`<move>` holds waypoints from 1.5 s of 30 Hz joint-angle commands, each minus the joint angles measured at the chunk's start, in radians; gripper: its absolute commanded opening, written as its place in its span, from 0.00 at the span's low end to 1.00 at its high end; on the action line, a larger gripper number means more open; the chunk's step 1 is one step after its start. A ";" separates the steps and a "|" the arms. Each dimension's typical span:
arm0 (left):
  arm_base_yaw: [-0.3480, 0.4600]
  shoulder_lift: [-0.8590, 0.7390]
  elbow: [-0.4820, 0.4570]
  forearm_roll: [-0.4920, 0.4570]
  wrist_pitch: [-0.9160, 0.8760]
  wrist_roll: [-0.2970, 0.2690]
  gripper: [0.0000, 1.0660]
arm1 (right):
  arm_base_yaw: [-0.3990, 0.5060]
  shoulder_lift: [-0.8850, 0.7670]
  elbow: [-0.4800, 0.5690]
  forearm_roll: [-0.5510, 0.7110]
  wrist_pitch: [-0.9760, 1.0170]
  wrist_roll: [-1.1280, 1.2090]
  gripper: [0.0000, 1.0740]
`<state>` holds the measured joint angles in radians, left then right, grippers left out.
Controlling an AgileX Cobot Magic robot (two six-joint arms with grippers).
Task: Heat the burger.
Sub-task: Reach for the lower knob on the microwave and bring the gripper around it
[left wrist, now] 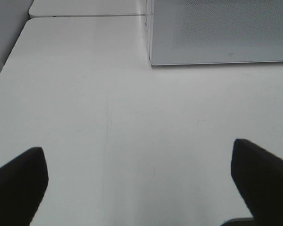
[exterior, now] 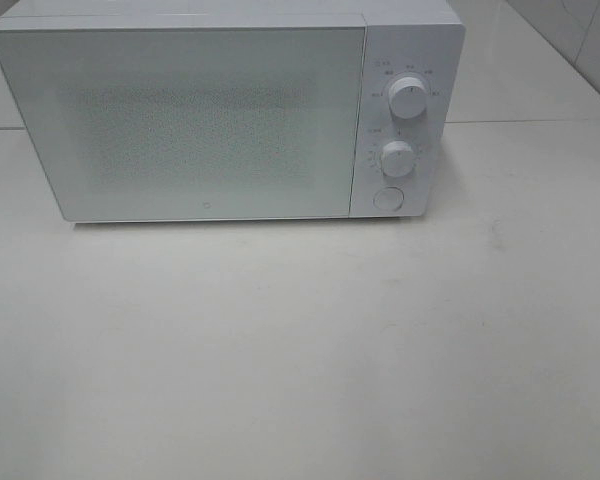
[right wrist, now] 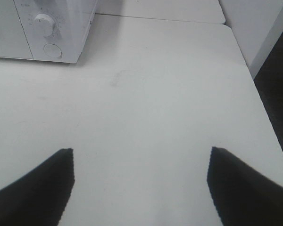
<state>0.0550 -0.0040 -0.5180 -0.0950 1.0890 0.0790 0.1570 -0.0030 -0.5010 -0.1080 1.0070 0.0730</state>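
Note:
The burger is out of view in every frame. A white microwave (exterior: 220, 110) stands at the back of the white table (exterior: 300, 340) with its door shut. Neither arm shows in the exterior high view. In the left wrist view my left gripper (left wrist: 139, 172) is open over bare tabletop, its dark fingers (left wrist: 19, 181) wide apart, and the microwave's lower left corner (left wrist: 217, 33) lies ahead. In the right wrist view my right gripper (right wrist: 140, 181) is open too, with nothing between its fingers (right wrist: 37, 188), and the microwave's control panel (right wrist: 49, 28) lies ahead.
The microwave panel carries two white knobs (exterior: 407, 97) (exterior: 397, 158) and a round button (exterior: 387, 198). A second table (exterior: 540, 70) adjoins behind on the right. The table's right edge (right wrist: 262, 99) drops to a dark floor.

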 commanded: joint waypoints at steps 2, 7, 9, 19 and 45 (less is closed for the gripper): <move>0.003 -0.023 0.001 -0.003 -0.016 -0.001 0.92 | -0.005 -0.024 0.003 -0.006 -0.014 0.002 0.71; 0.003 -0.023 0.001 -0.003 -0.016 -0.001 0.92 | -0.005 -0.024 0.003 -0.006 -0.014 0.002 0.71; 0.003 -0.023 0.001 -0.003 -0.016 -0.001 0.92 | -0.005 -0.024 0.000 -0.006 -0.016 0.002 0.71; 0.003 -0.023 0.001 -0.003 -0.016 -0.001 0.92 | -0.005 0.058 -0.029 -0.003 -0.158 0.002 0.71; 0.003 -0.023 0.001 -0.003 -0.016 -0.001 0.92 | -0.005 0.529 0.019 -0.003 -0.711 0.002 0.71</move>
<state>0.0550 -0.0040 -0.5180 -0.0950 1.0870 0.0790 0.1570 0.5240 -0.4850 -0.1080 0.3240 0.0730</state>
